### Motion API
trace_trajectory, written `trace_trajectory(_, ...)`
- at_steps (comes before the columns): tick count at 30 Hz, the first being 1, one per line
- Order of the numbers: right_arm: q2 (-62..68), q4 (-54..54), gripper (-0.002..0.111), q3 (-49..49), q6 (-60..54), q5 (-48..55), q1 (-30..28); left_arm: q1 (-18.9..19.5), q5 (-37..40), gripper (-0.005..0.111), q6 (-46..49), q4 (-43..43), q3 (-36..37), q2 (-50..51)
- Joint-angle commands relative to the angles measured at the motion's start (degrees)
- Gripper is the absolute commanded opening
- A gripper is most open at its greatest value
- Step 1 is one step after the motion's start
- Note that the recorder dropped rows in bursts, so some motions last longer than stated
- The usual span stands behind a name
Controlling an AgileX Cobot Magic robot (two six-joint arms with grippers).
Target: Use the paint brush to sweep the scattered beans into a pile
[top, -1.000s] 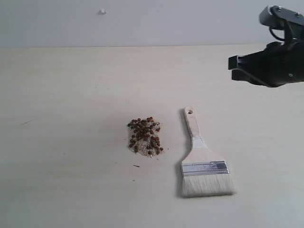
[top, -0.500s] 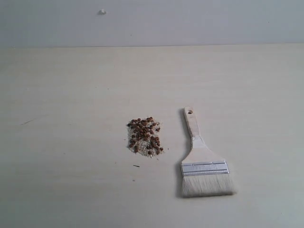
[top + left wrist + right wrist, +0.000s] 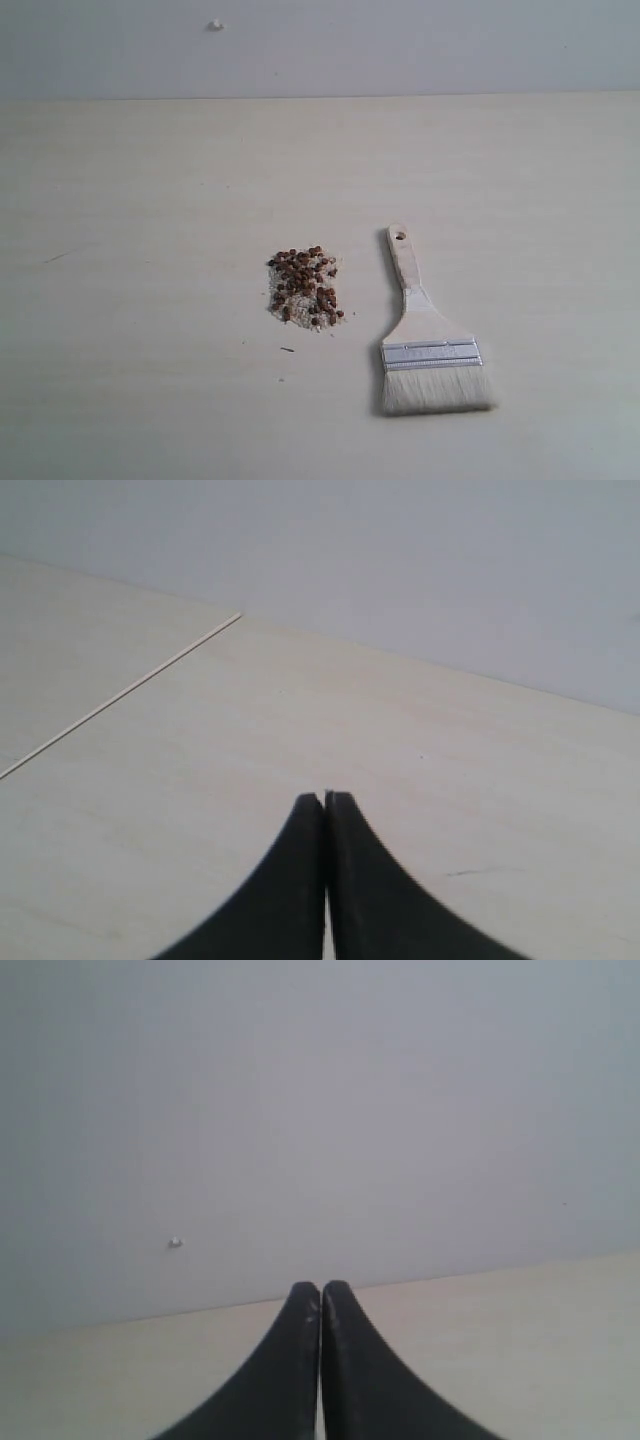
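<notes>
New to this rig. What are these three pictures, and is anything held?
This is a two-armed robot at a pale table. The wide picture comes from a camera off the arms; neither arm shows in it. It shows the beans, bunched in one small patch with pale crumbs, and the paint brush lying flat beside them, not touching. The other two pictures come from a camera on each wrist. The black shapes there are the left end effector and the right end effector. Both are shut with nothing in them, so nothing is held.
</notes>
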Motion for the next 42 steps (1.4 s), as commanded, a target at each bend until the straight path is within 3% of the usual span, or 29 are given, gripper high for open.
trace_trajectory(1, -0.8, -0.2, 0.0, 0.2, -0.4, -0.2, -0.1, -0.2, 0.0, 0.0, 0.1, 0.1, 0.2, -0.3)
trace_trajectory(14, -5.2, -6.3, 0.0, 0.2, 1.0, -2.0, -0.1, -0.2, 0.0, 0.0, 0.1, 0.1, 0.2, -0.3)
trace_trajectory(16, -8.6, -22.9, 0.0, 0.2, 15.2, -1.3, -0.1, -0.2, 0.0, 0.0, 0.1, 0.1, 0.2, -0.3)
trace_trajectory(19, -13.6, -65.3, 0.0, 0.2, 59.0, 0.3, -0.1, -0.2, 0.0, 0.0, 0.1, 0.1, 0.2, -0.3)
trace_trajectory(21, -16.9, -76.4, 0.0, 0.4, 68.3, 3.9, -0.1, -0.2, 0.0, 0.0, 0.1, 0.1, 0.2, -0.3)
trace_trajectory(27, -25.3, -80.7, 0.0, 6.3, 69.5, 5.5, -0.1, -0.2, 0.0, 0.0, 0.1, 0.1, 0.2, -0.3)
trace_trajectory(42, -25.3, -86.1, 0.0, 20.1, 69.4, 5.2, -0.1, -0.2, 0.0, 0.0, 0.1, 0.1, 0.2, -0.3)
